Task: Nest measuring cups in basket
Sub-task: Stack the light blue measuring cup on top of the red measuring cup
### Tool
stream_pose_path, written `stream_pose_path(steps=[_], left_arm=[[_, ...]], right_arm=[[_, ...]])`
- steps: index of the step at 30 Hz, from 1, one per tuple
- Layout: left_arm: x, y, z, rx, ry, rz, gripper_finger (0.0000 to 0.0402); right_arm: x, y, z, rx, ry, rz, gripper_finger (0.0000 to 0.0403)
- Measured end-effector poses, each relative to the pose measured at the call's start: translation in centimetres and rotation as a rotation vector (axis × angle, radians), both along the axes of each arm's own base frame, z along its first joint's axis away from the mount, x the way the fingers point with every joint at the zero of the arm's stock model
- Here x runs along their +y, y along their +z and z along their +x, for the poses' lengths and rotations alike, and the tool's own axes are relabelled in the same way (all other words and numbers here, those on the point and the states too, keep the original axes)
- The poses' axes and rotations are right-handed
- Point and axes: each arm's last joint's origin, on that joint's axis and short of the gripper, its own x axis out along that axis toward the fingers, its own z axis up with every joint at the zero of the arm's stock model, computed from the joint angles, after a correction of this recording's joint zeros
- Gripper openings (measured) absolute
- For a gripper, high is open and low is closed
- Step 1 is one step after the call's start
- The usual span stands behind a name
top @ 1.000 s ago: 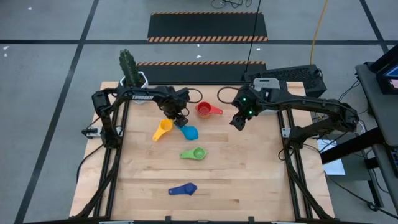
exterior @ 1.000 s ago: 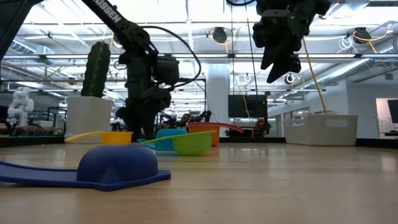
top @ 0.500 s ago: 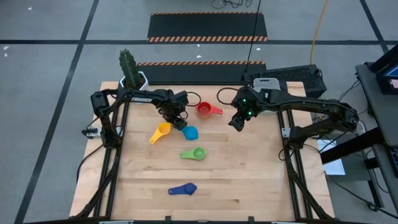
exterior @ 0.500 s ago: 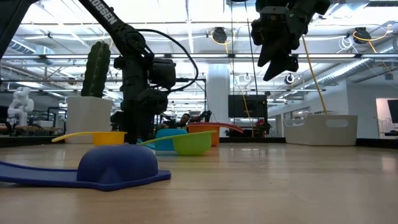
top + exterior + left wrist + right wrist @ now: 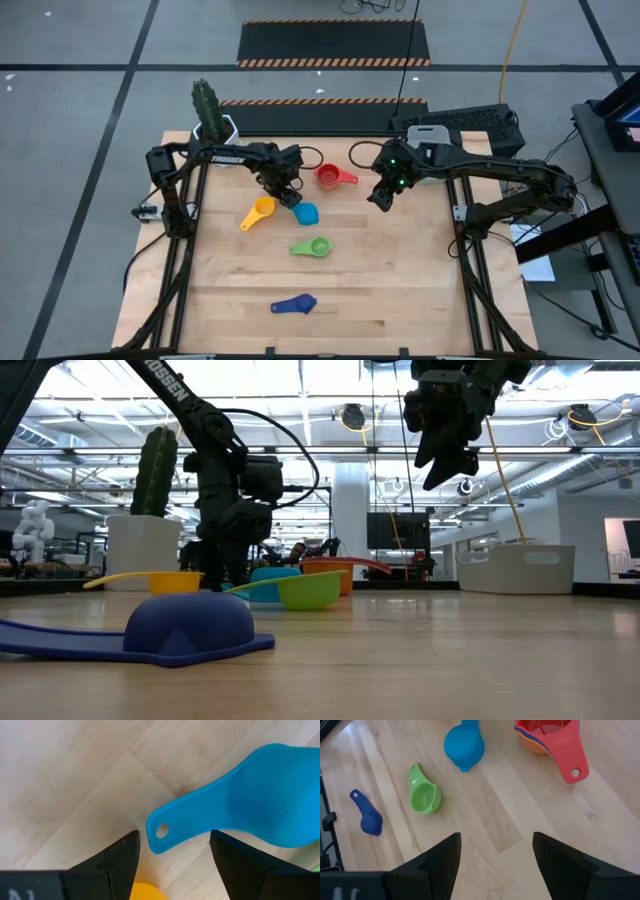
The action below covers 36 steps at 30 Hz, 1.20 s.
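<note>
A light blue measuring cup (image 5: 305,213) lies bowl-down at the table's far middle, its handle end (image 5: 161,831) between the fingers of my open left gripper (image 5: 172,839), which hangs low over it without visibly touching. A yellow cup (image 5: 258,212) sits just left of it. A red cup (image 5: 547,732) nested inside other cups stands farther back. A green cup (image 5: 312,246) stands upright and a dark blue cup (image 5: 294,305) lies bowl-down nearer the front. My right gripper (image 5: 380,200) hangs open, high above the table, right of the red cup. The basket (image 5: 518,567) stands at the far right.
A cactus in a white pot (image 5: 213,125) stands at the table's far left corner. Bare wood (image 5: 400,280) stretches across the table's near right part. Black frame rails (image 5: 470,290) run along both sides.
My left gripper has sunk a little and tipped steeper over the light blue cup's handle, then kept still. The yellow cup has slid slightly toward the table's left edge.
</note>
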Motion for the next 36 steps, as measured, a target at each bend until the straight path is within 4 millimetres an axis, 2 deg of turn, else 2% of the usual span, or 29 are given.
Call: stream_pose_path(steps=[8,15,25,32,36], left_arm=[[0.0,0.0,0.1,-0.014,-0.007,0.003,0.0243],[0.2,0.1,1.0,-0.111,-0.026,0.013,0.0235],[0.5,0.2,1.4,-0.157,-0.03,0.042,0.0126],[0.5,0.3,1.7,-0.191,-0.053,0.063,0.002],[0.6,0.4,1.9,-0.214,-0.032,0.068,0.0012]], right_arm=[[0.0,0.0,0.0,0.0,0.0,0.0,0.0238],[0.0,0.0,0.0,0.0,-0.001,0.001,0.0238],[-0.1,0.0,0.0,0.005,-0.013,-0.013,0.0238],[-0.1,0.0,0.0,0.006,-0.018,-0.015,0.0238],[-0.1,0.0,0.0,0.008,-0.018,-0.013,0.0238]])
